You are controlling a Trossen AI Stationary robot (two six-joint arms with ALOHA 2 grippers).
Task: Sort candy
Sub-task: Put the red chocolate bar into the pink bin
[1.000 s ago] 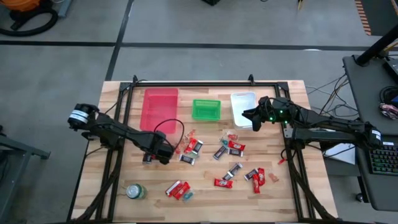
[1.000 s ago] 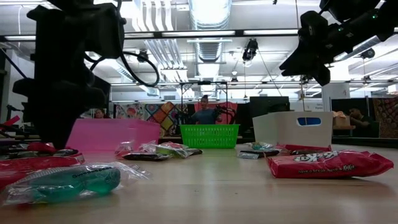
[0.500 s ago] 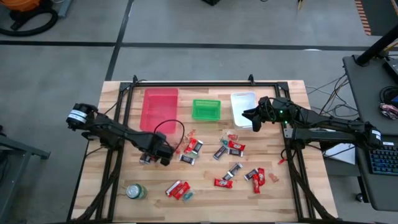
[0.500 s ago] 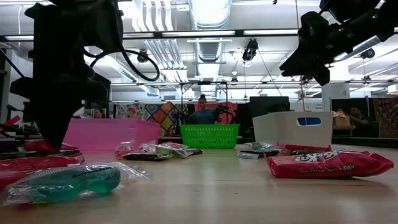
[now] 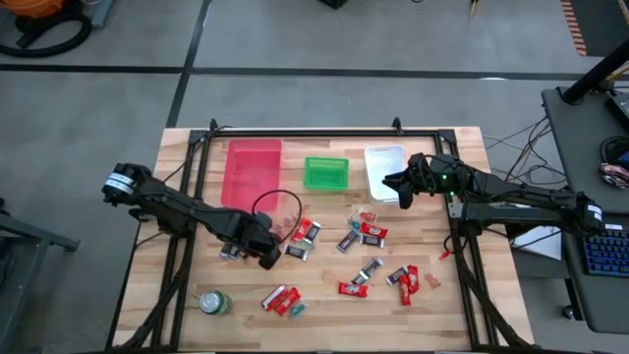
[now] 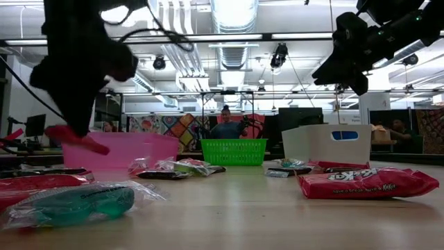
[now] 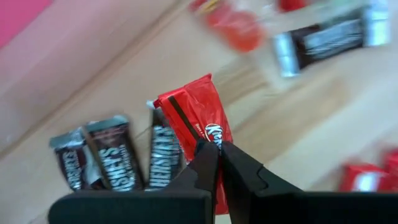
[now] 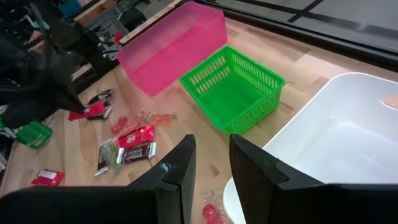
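Note:
Many wrapped candies, red (image 5: 371, 232) and dark brown-and-silver (image 5: 346, 242), lie scattered on the wooden table. My left gripper (image 5: 267, 258) is left of the middle and is shut on a red candy bar (image 7: 194, 118), which also shows in the low view (image 6: 78, 139). Three dark candies (image 7: 115, 158) lie side by side on the table under it. My right gripper (image 5: 401, 187) hovers open and empty at the near edge of the white bin (image 5: 383, 162). My left gripper pinches the red candy bar between its two fingers (image 7: 208, 163), on the wrapper near the middle of the bar (image 7: 210, 134). The fingers come from above, pointing down. The bar hangs tilted below the fingers (image 6: 87, 144), clear of the table.
A pink bin (image 5: 253, 172), a green basket (image 5: 326, 173) and the white bin stand in a row at the far side. A round green can (image 5: 213, 302) stands near the front left. More candies lie at the front middle (image 5: 283, 300) and right (image 5: 405, 281).
My left gripper has risen from the table with the red candy bar, which was down among the candies and now hangs clear. The gripper has also shifted a little toward the near and right edges. The dark candies have stayed on the table.

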